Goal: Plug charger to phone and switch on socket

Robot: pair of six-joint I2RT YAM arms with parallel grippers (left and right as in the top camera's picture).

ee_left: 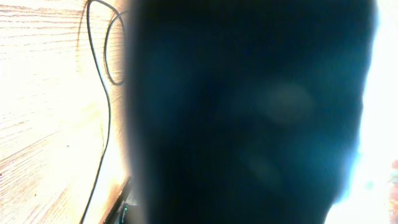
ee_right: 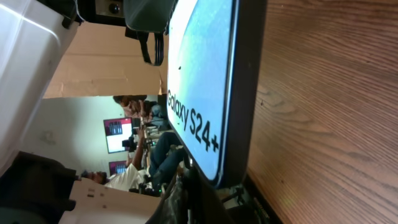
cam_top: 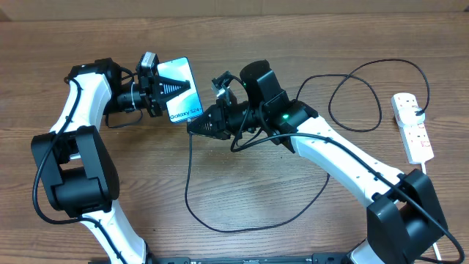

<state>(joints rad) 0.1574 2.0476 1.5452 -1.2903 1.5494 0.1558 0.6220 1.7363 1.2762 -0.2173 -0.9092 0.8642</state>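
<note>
Left fingers (cam_top: 165,86) clamping phone (cam_top: 186,99), holding it tilted up over worktop (cam_top: 278,37), port end facing right arm. Right fingers (cam_top: 199,126) appearing closed on charger (cam_top: 186,183) tip, lining it up with port. Socket (cam_top: 412,128) lying far right, untouched.

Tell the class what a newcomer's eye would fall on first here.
The blue-screened phone, gripped in the left gripper at upper centre, stands out first, with the right gripper pointed at its edge. The charger loops across the middle; the white socket lies far right.
</note>
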